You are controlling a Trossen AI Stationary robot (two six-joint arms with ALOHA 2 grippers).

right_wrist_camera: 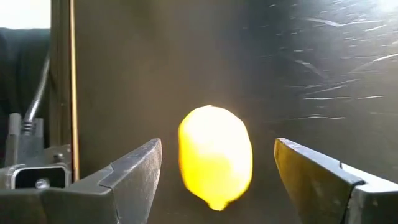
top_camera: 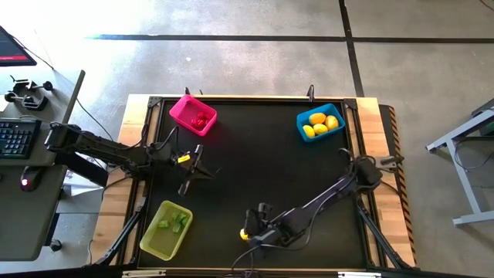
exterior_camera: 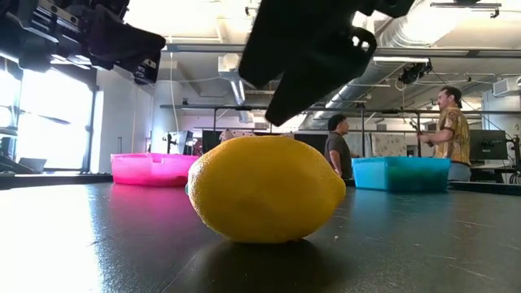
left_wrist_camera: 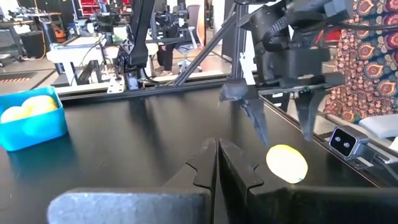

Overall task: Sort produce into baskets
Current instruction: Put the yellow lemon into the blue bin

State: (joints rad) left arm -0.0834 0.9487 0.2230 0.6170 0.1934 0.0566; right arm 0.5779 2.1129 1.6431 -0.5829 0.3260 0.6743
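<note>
Robotics lab or workshop: bare grey concrete floor point(top_camera: 255, 66) marked with black tape lines point(top_camera: 231, 37); exposed silver ceiling ductwork point(exterior_camera: 444, 24); black computer keyboard point(top_camera: 17, 137) on left grey desk point(top_camera: 31, 216); two people point(exterior_camera: 452, 130) standing at far benches.

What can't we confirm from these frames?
- High view: what kind the red pieces in the pink basket and the green pieces in the yellow-green basket are; too small.
- Low view: pink and blue basket contents; walls hide them at table height.
- Right wrist view: whether the open right claw stands clear above the lemon or around it.
</note>
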